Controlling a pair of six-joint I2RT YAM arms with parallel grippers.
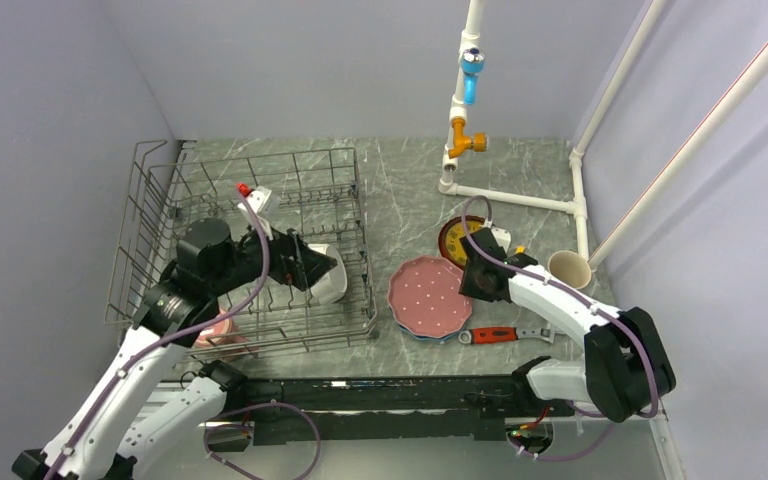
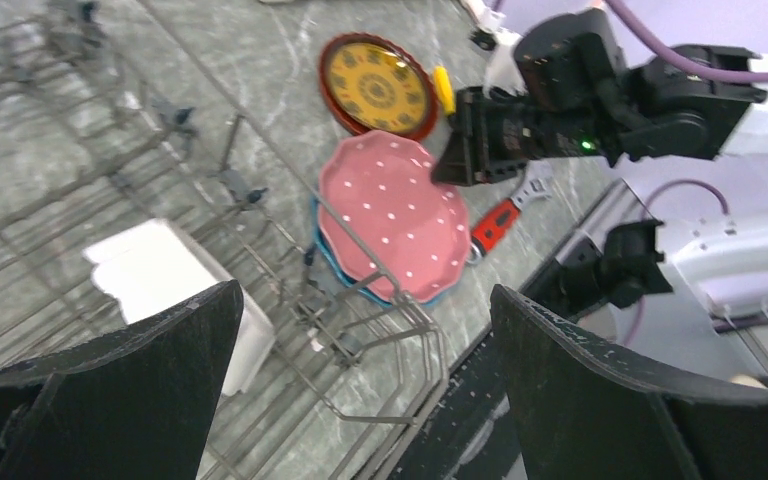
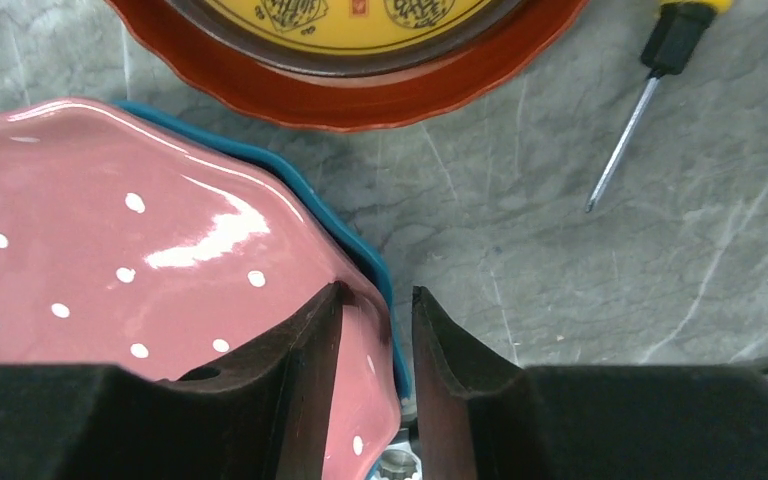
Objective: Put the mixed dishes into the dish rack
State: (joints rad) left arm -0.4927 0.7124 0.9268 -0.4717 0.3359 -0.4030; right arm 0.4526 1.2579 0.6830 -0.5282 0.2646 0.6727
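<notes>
— So, where does your right gripper (image 3: pixel 375 295) stand?
— Astride the rim of the pink scalloped plate (image 3: pixel 110 230), which lies on the blue plate (image 3: pixel 360 250). The jaws are narrow, one finger over and one outside, likely for an edge lift. Whether it's clamped, I cannot tell.
— And the dish rack (image 1: pixel 140 250)?
— It holds the pink mug (image 1: pixel 218 330) and the white scalloped bowl (image 1: pixel 330 280). Your left gripper (image 2: pixel 365 300) hangs wide open above the bowl. Beyond, the red-brown plate (image 1: pixel 455 238) and cream cup (image 1: pixel 568 268) wait on the table (image 1: pixel 400 190).

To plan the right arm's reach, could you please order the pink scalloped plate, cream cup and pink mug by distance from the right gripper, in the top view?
1. pink scalloped plate: at the right gripper, rim between its jaws.
2. cream cup: to its right.
3. pink mug: far left, inside the dish rack.
</notes>
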